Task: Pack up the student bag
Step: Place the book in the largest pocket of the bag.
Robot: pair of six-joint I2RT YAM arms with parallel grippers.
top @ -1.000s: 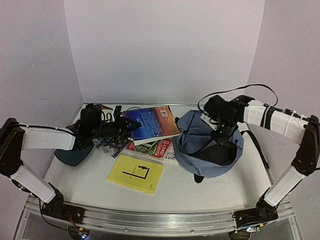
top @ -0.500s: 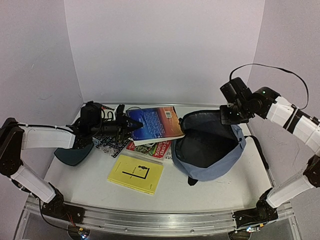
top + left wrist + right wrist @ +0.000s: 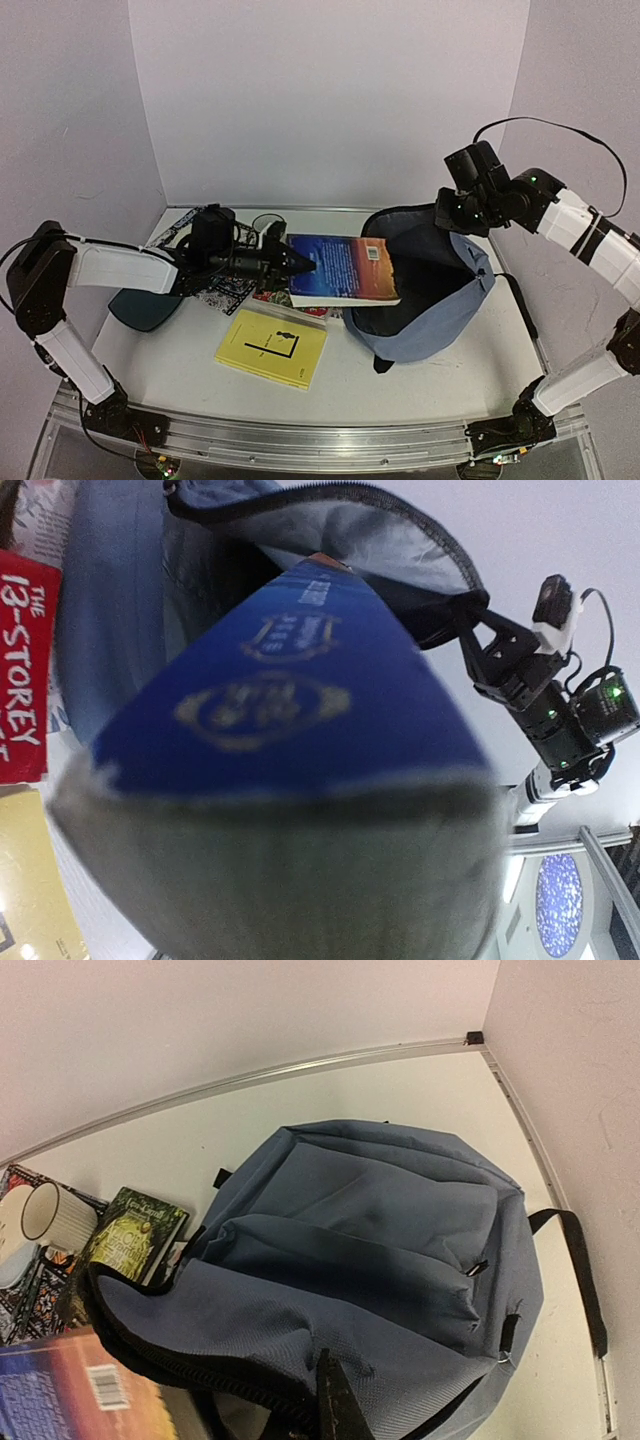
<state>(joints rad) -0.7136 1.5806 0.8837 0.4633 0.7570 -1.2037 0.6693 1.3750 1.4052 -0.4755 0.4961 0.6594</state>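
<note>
Rightward goes the blue book (image 3: 343,268), reaching the student bag (image 3: 440,310); left fingers (image 3: 285,262) clamp it, right fingers (image 3: 447,218) pinch the rim; enter level.

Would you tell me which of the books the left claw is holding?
The blue book, pinched in the left claw, far end at the student bag's mouth; the yellow book and red book lie on the table.

The student bag (image 3: 440,335), soft blue-grey fabric with a dark zipper and black straps, lies on the counter (image 3: 180,370) just right of the blue book (image 3: 340,268). Its mouth gapes toward that book, upper rim lifted, 1 strap lying on the side away from it.
</note>
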